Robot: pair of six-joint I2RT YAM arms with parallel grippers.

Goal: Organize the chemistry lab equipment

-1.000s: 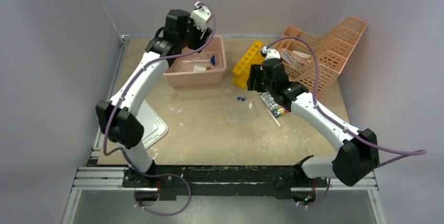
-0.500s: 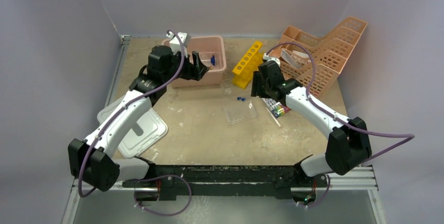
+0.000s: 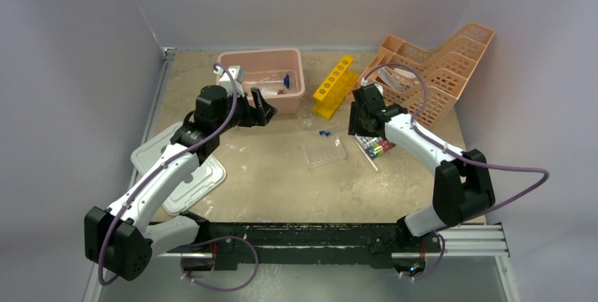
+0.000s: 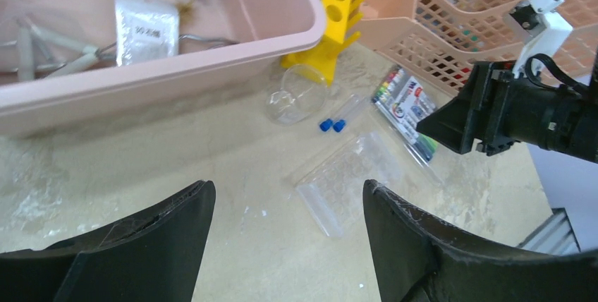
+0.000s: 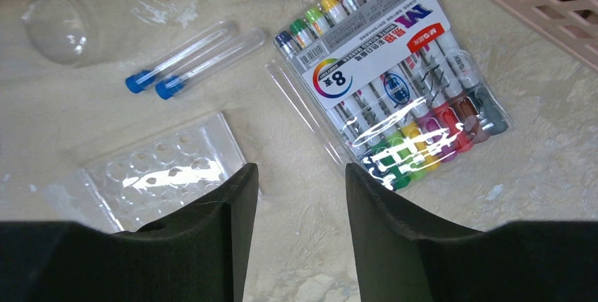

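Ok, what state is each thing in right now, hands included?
Left hand: open, empty.
Right hand: open, empty.
Two clear blue-capped tubes: capped, lying side by side on the table.
Clear well plate: bagged, lying flat.
Pack of coloured markers: in its packet, lying flat.
Clear plastic cup: seemingly on its side.
Pink plastic tub: uncovered, holding items.
Yellow plastic tube rack: no tubes in it.

Bare tabletop (image 3: 268,175) between white lid (image 3: 204,175) and well plate (image 3: 324,152): you have wide passage there. Narrow strip between well plate and marker pack (image 5: 388,97), below your right gripper (image 5: 300,175). Far side blocked: pink bin (image 4: 176,76) wall, clear cup (image 4: 296,94), blue-capped tubes (image 5: 187,58), yellow rack (image 3: 333,85). Orange basket (image 3: 437,69) walls off your right.
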